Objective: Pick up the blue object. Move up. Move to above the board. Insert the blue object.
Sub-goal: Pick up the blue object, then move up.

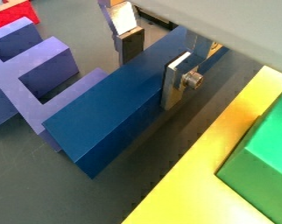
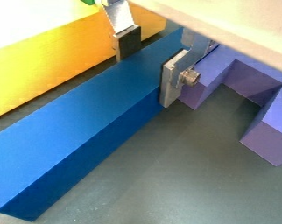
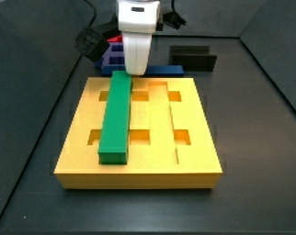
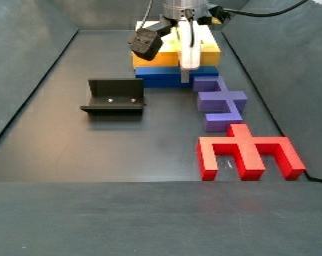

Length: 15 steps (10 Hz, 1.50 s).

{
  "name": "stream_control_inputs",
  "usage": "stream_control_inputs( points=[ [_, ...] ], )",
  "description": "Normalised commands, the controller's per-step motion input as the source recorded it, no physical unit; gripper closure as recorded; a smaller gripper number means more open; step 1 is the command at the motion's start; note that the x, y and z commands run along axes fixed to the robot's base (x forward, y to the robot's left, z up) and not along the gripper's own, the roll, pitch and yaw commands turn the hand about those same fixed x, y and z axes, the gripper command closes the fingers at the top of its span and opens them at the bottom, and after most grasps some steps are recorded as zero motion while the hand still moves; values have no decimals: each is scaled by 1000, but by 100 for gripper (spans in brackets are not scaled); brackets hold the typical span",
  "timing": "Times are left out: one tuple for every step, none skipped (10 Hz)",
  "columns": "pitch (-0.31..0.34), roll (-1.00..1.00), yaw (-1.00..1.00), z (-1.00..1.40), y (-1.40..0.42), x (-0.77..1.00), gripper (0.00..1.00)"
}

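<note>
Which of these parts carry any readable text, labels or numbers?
None: no text, label or number is readable in any view.
The board, green bar, blue object, fixture and red block show plain faces.
The gripper, straddling the blue object, shows none either.

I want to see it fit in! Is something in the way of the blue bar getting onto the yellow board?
Nothing visible blocks it. The gripper straddles the blue object on the floor beside the board. The green bar fills one groove only; the grooves next to it look open.

White wrist housing, black cables, tool (image 2: 150,59) with silver plates, dark pads
</note>
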Motion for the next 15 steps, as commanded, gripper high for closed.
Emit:
stream_control_inputs(
  points=[
    [0,0,0,0,0,0,100],
    [0,0,0,0,0,0,100],
    [0,0,0,0,0,0,100],
    [0,0,0,0,0,0,100],
    [0,0,0,0,0,0,100],
    [0,0,0,0,0,0,100],
    [0,0,0,0,0,0,100],
    [0,0,0,0,0,0,100],
    [0,0,0,0,0,0,100],
    [0,0,0,0,0,0,100],
    [0,0,0,0,0,0,100],
    [0,0,0,0,0,0,100],
    [0,0,0,833,0,0,100],
    [51,-2,-28,728,-47,-56,100],
    [96,-11,-31,539,-48,-91,100]
  ],
)
